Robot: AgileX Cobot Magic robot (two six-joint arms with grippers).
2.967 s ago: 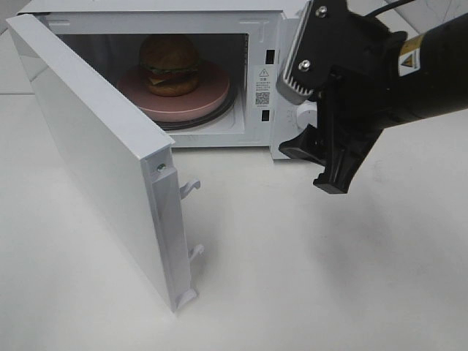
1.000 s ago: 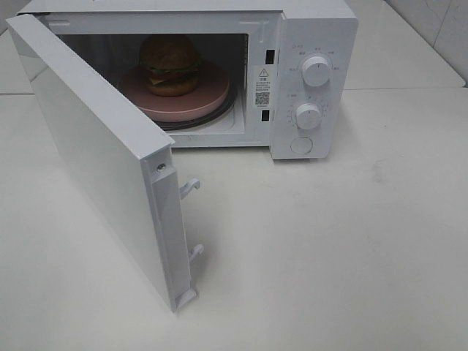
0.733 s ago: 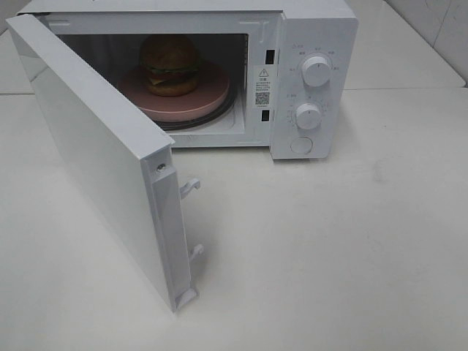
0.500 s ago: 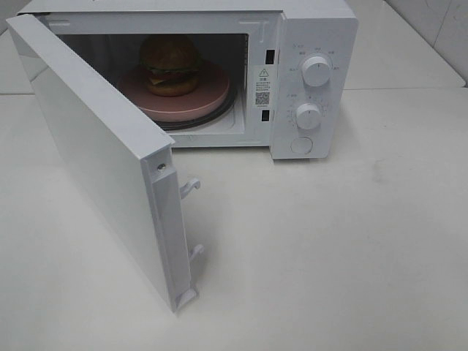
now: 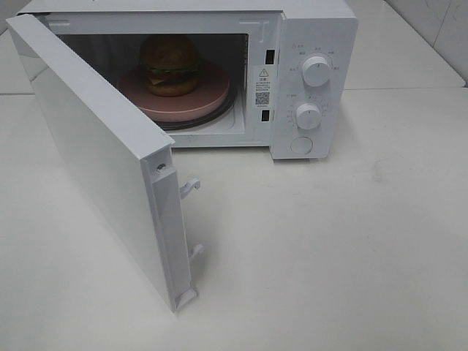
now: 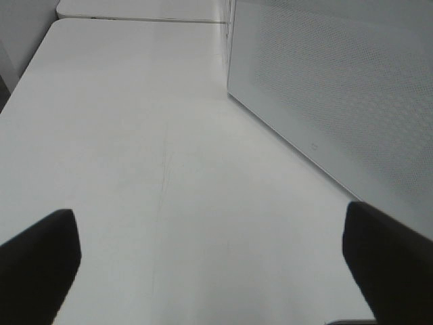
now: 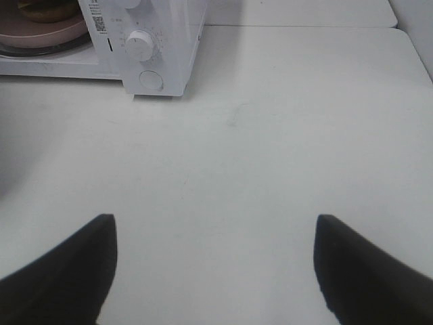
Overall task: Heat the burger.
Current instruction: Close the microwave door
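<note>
White microwave (image 5: 314, 29) on the table (image 5: 351, 241), door (image 5: 95, 161) swung wide open on the left. Burger (image 5: 170, 64) sits upright inside, approx. mid of a pink plate (image 5: 197, 102). Upper knob (image 5: 316, 70) & lower knob (image 5: 308, 115) on the panel right of the cavity. Left gripper (image 6: 215, 267): jaws spread wide, nothing btwn them, over bare table beside the door. Right gripper (image 7: 215, 271): also wide apart, empty, facing the knob side.

Burger (image 5: 170, 64) on pink plate (image 5: 205, 102) inside open-doored white microwave (image 5: 316, 29)
</note>
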